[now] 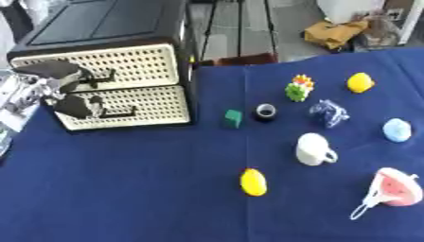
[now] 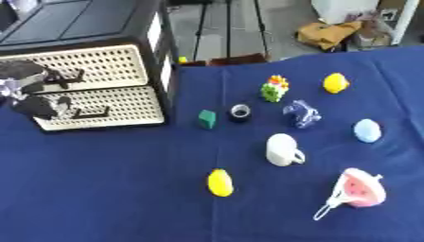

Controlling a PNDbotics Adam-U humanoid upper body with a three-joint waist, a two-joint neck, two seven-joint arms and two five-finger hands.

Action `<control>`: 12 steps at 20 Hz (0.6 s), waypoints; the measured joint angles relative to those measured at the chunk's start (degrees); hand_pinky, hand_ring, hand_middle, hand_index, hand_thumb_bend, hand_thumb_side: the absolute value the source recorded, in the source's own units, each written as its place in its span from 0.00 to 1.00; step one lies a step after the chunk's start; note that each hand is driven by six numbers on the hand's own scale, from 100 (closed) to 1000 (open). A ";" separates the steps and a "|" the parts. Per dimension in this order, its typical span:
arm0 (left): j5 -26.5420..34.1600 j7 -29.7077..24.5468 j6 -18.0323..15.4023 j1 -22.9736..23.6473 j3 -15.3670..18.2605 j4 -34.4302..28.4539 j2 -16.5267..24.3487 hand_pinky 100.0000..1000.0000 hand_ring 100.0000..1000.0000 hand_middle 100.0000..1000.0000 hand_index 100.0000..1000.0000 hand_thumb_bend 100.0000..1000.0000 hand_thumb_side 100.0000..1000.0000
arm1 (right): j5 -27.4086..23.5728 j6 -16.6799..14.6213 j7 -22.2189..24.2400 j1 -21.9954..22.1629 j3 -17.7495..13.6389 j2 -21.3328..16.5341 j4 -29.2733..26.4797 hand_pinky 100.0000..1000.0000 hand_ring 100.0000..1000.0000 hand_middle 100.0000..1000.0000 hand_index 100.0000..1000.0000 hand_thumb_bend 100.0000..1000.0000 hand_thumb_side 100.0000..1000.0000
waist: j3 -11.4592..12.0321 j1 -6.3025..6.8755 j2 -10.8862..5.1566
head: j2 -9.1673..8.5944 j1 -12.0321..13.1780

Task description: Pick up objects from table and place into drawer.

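Note:
A black cabinet with two cream perforated drawer fronts stands at the table's back left; both the upper drawer and the lower drawer look closed. My left hand hovers at their left end beside the handles, open, holding nothing. On the blue cloth lie a yellow oval piece, a white mug, a green cube, a small black ring, a crumpled blue thing, a green and yellow spiky toy, a yellow lump, a pale blue lump and a pink watermelon-like piece. The right hand is out of sight.
The blue tablecloth has bare room at the front left and centre. Beyond the far edge are the floor and a brown bundle. The cabinet's right side borders the objects' area.

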 measured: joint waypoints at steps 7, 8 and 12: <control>-2.98 -1.08 0.30 4.44 -0.76 -8.17 1.59 0.00 0.00 0.00 0.64 0.00 0.32 | -0.04 0.08 -0.03 0.04 -0.16 0.00 0.00 0.57 0.65 0.59 0.72 0.00 0.96 | 0.96 -0.35 -0.11 | 0.14 -0.54; -3.51 -1.38 0.54 5.04 -0.87 -9.39 1.75 0.00 0.00 0.00 0.64 0.00 0.31 | -0.05 0.11 -0.05 0.05 -0.17 0.00 0.00 0.57 0.65 0.59 0.72 0.00 0.96 | 1.15 -0.39 -0.15 | 0.24 -0.61; -5.12 -2.56 1.68 7.22 -0.99 -14.31 1.98 0.00 0.00 0.00 0.63 0.00 0.31 | -0.09 0.37 -0.16 0.18 -0.21 0.01 0.00 0.57 0.65 0.59 0.72 0.00 0.96 | 1.71 -0.95 -0.50 | 0.55 -0.85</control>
